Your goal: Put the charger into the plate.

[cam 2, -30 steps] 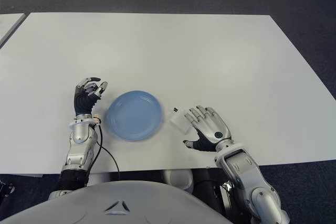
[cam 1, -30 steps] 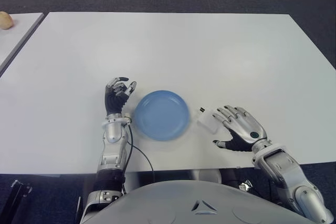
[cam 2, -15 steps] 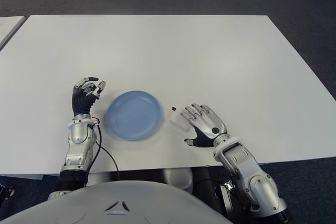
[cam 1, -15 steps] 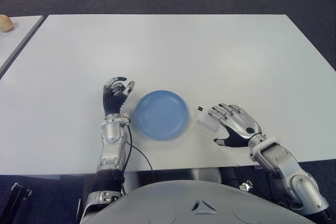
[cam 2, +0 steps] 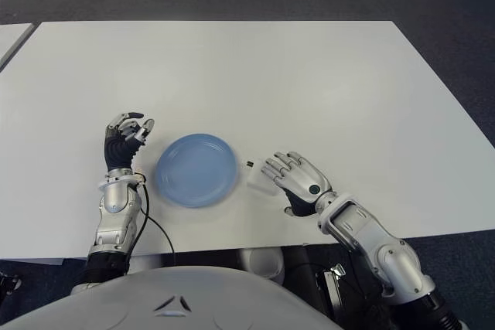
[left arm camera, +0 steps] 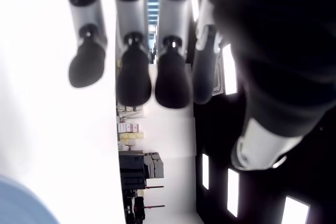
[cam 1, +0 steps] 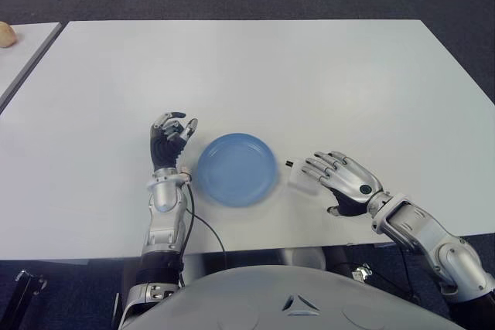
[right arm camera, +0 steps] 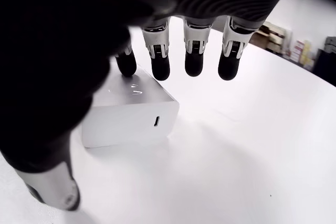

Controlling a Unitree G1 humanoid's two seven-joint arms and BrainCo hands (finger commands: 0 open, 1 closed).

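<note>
Nearest to me, my right hand [cam 1: 344, 183] hovers low over the white tabletop [cam 1: 309, 75], fingers spread and released, gripping nothing. In the right wrist view its fingertips [right arm camera: 159, 68] reach over the top of the charger [right arm camera: 128, 111]; one looks to be touching the top face, though I cannot tell for sure. The thumb hangs down beside the block, apart from it.

The charger [cam 1: 302, 178] is a white cube lying on the tabletop, its dark prongs pointing toward 10 o'clock and its port facing my wrist camera. It sits just beside the plate [cam 1: 237, 168], at the plate's 3 o'clock, outside the rim and not touching it.

The plate is round, blue and shallow. I see nothing in it.

On the plate's other side, at its 9 o'clock and just beside the rim, my left hand [cam 1: 170, 139] points forward, about level, above the table, fingers curled inward, clenched loosely on nothing.

Farther off, at 10 o'clock, a second tabletop [cam 1: 27, 44] shows past a gap, with a small round pale object [cam 1: 5, 32] on it at the edge of view.
</note>
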